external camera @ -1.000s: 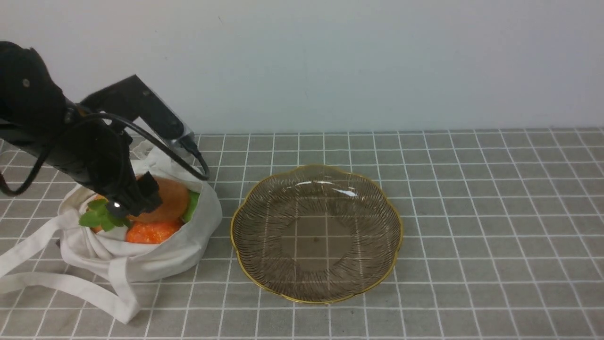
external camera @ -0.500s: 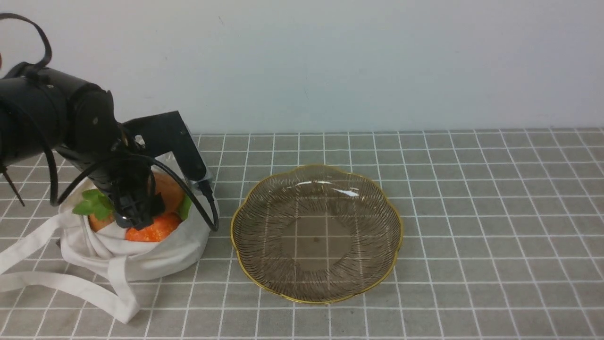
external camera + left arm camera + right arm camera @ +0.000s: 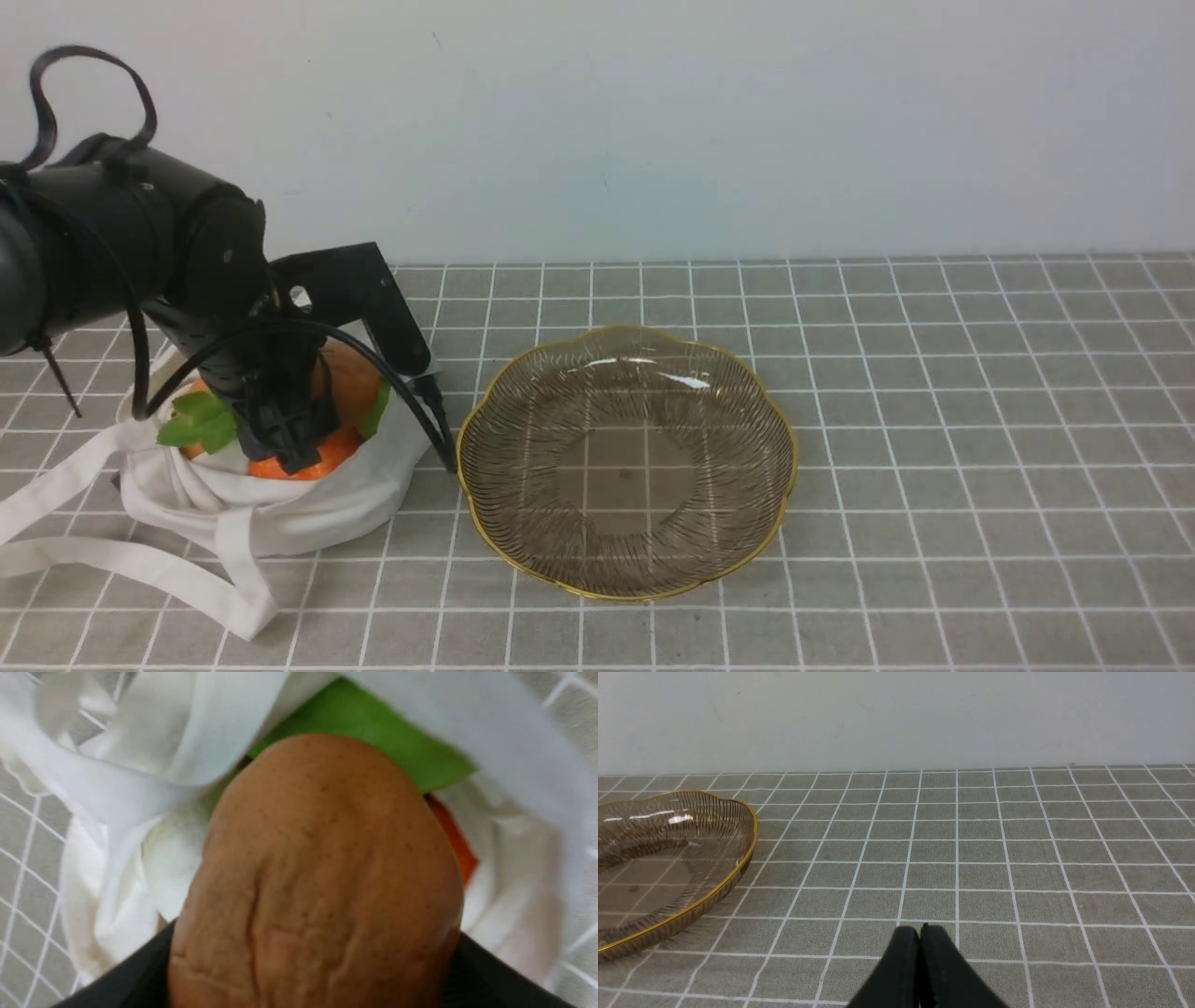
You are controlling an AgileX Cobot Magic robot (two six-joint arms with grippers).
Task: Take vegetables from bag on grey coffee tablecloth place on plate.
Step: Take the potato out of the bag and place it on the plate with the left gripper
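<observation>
Front view, left: white bag [image 3: 317, 523], brown potato [image 3: 322, 858], orange vegetable piece [image 3: 327, 455], green sprig [image 3: 199, 422]. Center: brownish see-through plate [image 3: 625, 476], fine ribbed lines, gold rim. Tablecloth [image 3: 934, 523]: grey, white grid.

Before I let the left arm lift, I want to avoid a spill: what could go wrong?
The leafy green sprig, close beside the left pincer, might get dragged out.

The soft white cloth bag crowds around the big brown oval potato, so its fabric could snag.

The black cable loop, hanging near the gold-rimmed glass plate, might catch its rim.
</observation>
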